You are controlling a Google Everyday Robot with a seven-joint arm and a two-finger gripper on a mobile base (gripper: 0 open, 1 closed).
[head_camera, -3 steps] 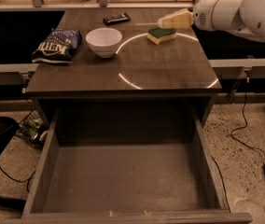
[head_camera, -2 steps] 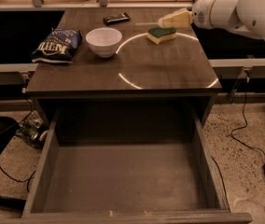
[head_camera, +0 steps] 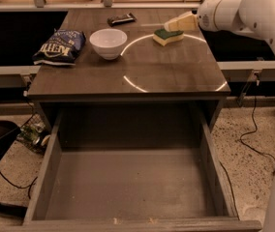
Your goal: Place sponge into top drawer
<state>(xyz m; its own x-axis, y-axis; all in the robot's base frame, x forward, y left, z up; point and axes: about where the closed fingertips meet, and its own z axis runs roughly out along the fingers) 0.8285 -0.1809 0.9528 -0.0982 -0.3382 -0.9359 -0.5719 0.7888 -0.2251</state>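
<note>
In the camera view the sponge (head_camera: 168, 36) lies green side up on the tabletop (head_camera: 171, 74), upper right of centre. The hand (head_camera: 178, 23) sits just above and to the right of it, reaching in from the white arm (head_camera: 246, 8) at the upper right. Whether it is wide or narrow, or touching the sponge, cannot be told. Left of the sponge stands a white bowl (head_camera: 108, 42), with a blue chip bag (head_camera: 60, 46) further left. A dark wrapped bar (head_camera: 121, 19) lies near the far edge. The top drawer (head_camera: 50, 163) is pulled open across the lower half of the frame, well apart from the sponge.
</note>
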